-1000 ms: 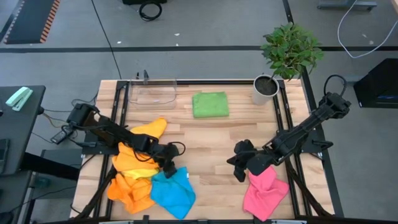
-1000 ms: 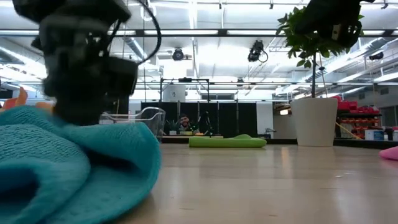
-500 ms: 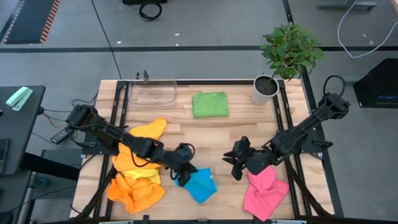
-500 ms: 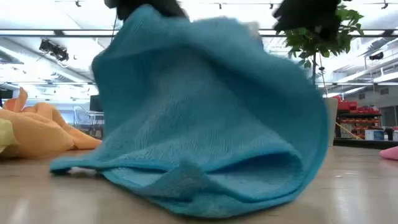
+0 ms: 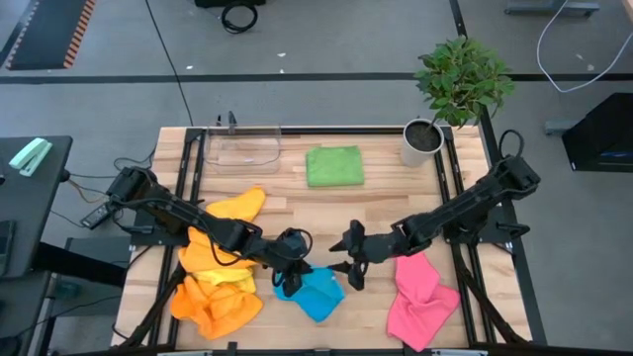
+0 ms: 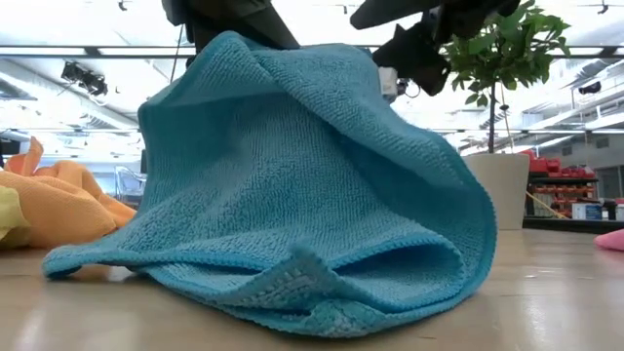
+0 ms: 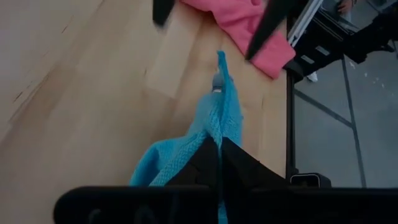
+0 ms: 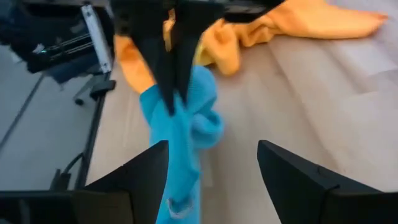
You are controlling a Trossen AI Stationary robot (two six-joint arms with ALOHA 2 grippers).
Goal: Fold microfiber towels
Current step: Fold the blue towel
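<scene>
The blue towel (image 5: 315,291) sits near the table's front edge, about midway across, pinched at its upper edge and lifted by the left gripper (image 5: 288,274), whose jaws are closed tight on the cloth. In the left wrist view the towel (image 7: 205,134) runs as a narrow ridge straight out from between the fingers (image 7: 239,165), its long axis pointing toward the pink towel (image 7: 245,25) and the right arm's two fingers. From above it reads as a bunched shape slanting from the gripper down toward the front-right, its lower part resting on the wood.

The low view alone shows the drape: the blue towel (image 6: 292,185) hangs like a tent, peak at the top, hem folded on the table, and it blocks most of the table behind it.

The right gripper (image 5: 348,259) hovers just beside the towel, fingers spread wide and empty, aimed at it. Its wrist view shows the blue cloth (image 8: 180,124) hanging between those open fingers' line of sight, with the left gripper's closed fingers (image 8: 174,56) clamped on top.

To the left lies a heap of orange towels (image 5: 213,267). The pink towel (image 5: 420,302) lies crumpled at the front right, under the right arm. Farther back, a folded green towel (image 5: 334,165) lies flat, its sides square to the table, with a clear tray (image 5: 242,148) to its left and a potted plant (image 5: 435,109) at the back right corner.
</scene>
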